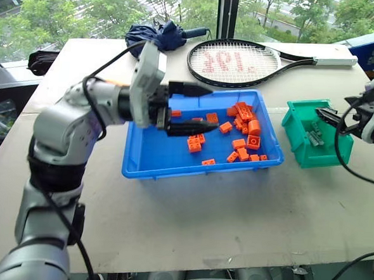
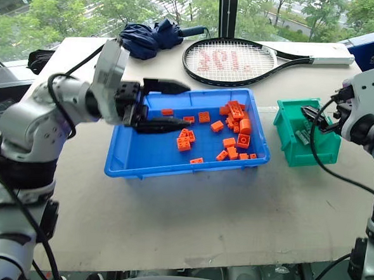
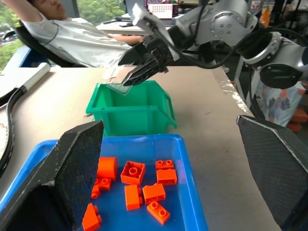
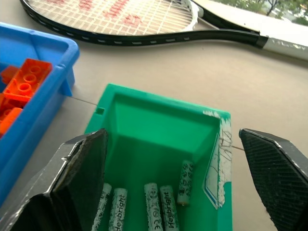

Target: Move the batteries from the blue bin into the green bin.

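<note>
Work surface: a pale table [image 1: 234, 206] set before a window.

Far left, table edge: dark bag-like item [image 1: 42, 61], detail not resolvable. Back of table: folded navy umbrella [image 1: 165, 36], then a tennis racket [image 1: 233, 61] w/ black frame and white grip, lying flat.

L gripper [image 1: 198, 106]: held over the left part of the blue bin [image 1: 172, 168], pointing across it toward the green bin. Jaws wide apart, nothing between them. In the left wrist view both fingers [image 3: 72, 173] stand well apart, w/ the brick pile and the green bin visible between them.

Blue bin: centre of table, long side toward the robot. Contents visible: orange toy bricks [image 1: 245, 128], most clustered at the right end, a few loose near the middle. No grey cylinder can be made out among them.

Green bin [image 1: 317, 145]: just right of the blue bin, apart from it by a narrow strip of table. Batteries [image 4: 161, 204] lie on its floor, approx. side by side; five count in the right wrist view, white labels w/ green print.

R gripper [image 1: 328, 117]: over the green bin, above its contents. Jaws spread, not gripping anything; the right wrist view shows both fingers [image 4: 82, 168] wide apart, w/ the batteries below and between them.

Left wrist view, background: a person [image 3: 72, 33] in a pale shirt seated beyond the table.
</note>
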